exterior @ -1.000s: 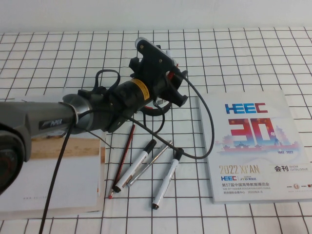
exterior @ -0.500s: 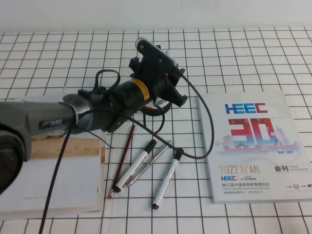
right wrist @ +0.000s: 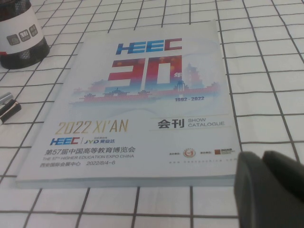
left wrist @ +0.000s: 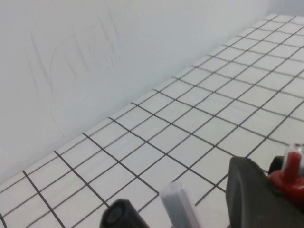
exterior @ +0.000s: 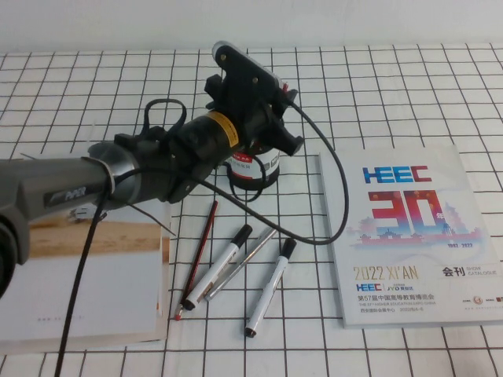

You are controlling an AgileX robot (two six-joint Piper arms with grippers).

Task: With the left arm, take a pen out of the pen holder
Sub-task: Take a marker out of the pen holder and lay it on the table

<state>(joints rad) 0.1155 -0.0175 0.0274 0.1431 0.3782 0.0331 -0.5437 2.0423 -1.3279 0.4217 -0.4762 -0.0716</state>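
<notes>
While left gripper (exterior: 259,129) hangs directly above pen holder (exterior: 255,169), pen tops (left wrist: 178,206) stand just under it. Cannot tell whether it has closed on one. Well right of pen holder, right gripper (right wrist: 270,190) short of catalogue (exterior: 409,236) edge, its state also unclear.

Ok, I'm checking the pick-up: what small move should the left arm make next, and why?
Probably a slow, straight lift. The left end effector hangs right above the black cylindrical pen holder with a white label, and its wrist view shows a red-capped pen close by, so rising vertically should draw one out. The right end effector sits by the white catalogue.
</notes>
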